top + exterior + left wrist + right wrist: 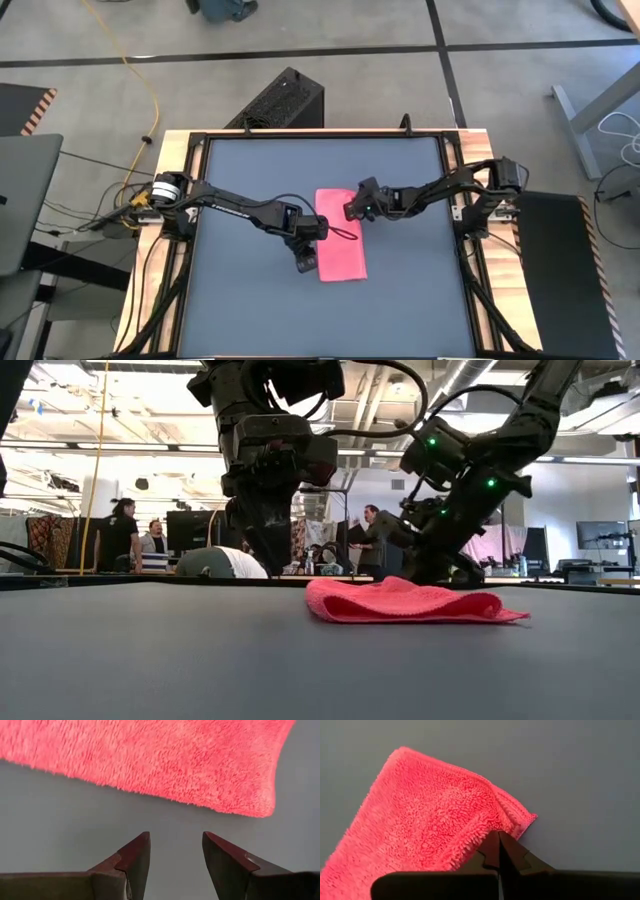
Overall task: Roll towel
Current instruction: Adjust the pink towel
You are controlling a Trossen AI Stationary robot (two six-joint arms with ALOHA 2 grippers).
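On my right claw (499,851) I see the two fingers pressed together, pinching the edge of the towel (425,815) near one of its corners; the fuzzy pile bunches up just ahead of the tips. From above, that claw (352,208) sits at the far right corner of the towel (340,250), with its arm reaching in from the right side of the table (410,300).

My left claw (175,851) has its fingers spread apart, holding nothing, hanging over bare grey tabletop with the towel's edge (150,760) just ahead of the tips and not touching them. In the overhead view it (306,262) stands just beside the towel's left edge.

The towel lies folded into a long strip near the middle of the table. From table height it (405,603) looks low and layered.
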